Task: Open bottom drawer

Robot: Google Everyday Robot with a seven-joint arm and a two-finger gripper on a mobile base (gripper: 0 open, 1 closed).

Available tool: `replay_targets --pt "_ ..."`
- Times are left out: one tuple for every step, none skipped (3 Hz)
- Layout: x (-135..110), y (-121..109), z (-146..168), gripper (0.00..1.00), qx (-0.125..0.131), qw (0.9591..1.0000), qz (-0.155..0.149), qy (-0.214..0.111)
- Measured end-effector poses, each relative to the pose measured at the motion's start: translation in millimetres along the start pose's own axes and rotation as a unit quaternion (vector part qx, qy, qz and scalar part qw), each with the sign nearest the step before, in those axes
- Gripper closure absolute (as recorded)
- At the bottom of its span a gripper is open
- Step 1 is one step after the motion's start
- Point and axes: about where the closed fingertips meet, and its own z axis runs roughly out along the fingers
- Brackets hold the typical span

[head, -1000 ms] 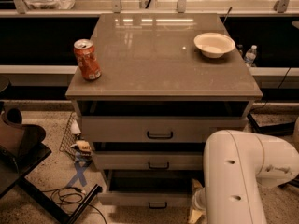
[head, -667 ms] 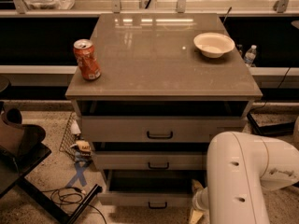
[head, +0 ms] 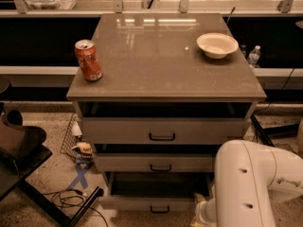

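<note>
Bottom drawer (head: 158, 203) juts over speckled floor (head: 47, 178), pincer (head: 201, 215) seemingly at its right.

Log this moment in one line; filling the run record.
bottom drawer: pulled out | pincer: at its right end | can, bowl: on cabinet

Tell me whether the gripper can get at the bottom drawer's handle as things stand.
Probably yes. The gripper sits low at the right end of the bottom drawer, partly hidden by the white arm. Nothing visible stands between it and the small black handle on the drawer front.
</note>
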Motion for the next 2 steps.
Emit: replay_targets --pt "0.0 3.6 -6.2 0.73 0.001 1.0000 0.003 0.001" --pt "-1.0 3.0 -9.6 1.00 0.001 1.0000 0.003 0.001"
